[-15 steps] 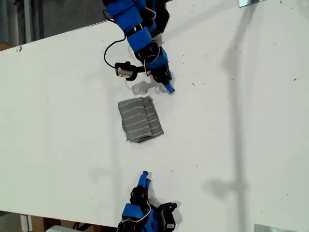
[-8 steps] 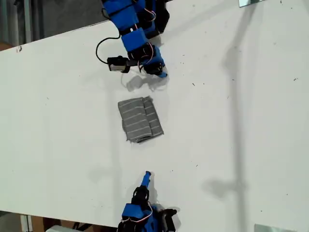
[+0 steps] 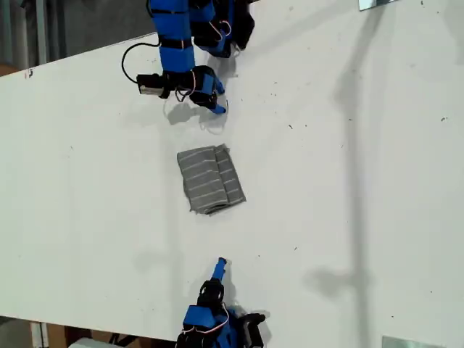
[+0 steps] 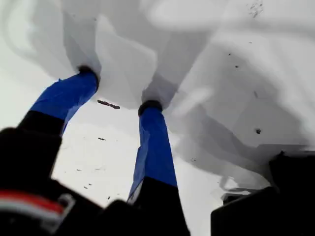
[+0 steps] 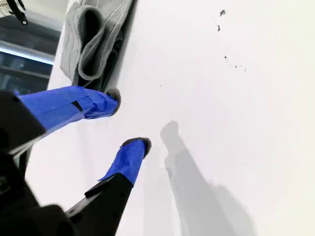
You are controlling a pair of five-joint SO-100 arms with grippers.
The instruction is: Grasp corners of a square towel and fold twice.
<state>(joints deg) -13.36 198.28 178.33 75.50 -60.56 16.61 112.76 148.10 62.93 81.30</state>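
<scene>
The grey striped towel (image 3: 210, 179) lies folded into a small thick rectangle in the middle of the white table (image 3: 348, 188). Its corners are stacked in the layers and cannot be told apart. My first gripper (image 3: 217, 107) hovers beyond the towel's far end, toward the exterior view's top, and is apart from the cloth. The first wrist view shows the gripper (image 4: 119, 90) open over bare table. My second gripper (image 3: 220, 266) is near the exterior view's bottom edge and points at the towel. It is open (image 5: 127, 119), with the towel's layered end (image 5: 91, 39) a short way beyond its fingertips.
The table's far edge runs slanted across the exterior view's top left, with dark floor beyond it. A black cable (image 3: 130, 61) loops from the first arm. Long shadows fall across the exterior view's right half of the table. Small dark specks (image 3: 290, 127) dot the surface.
My first gripper has swung away from the towel's far end, toward the exterior view's left and top. My second gripper has barely shifted. The towel has not moved.
</scene>
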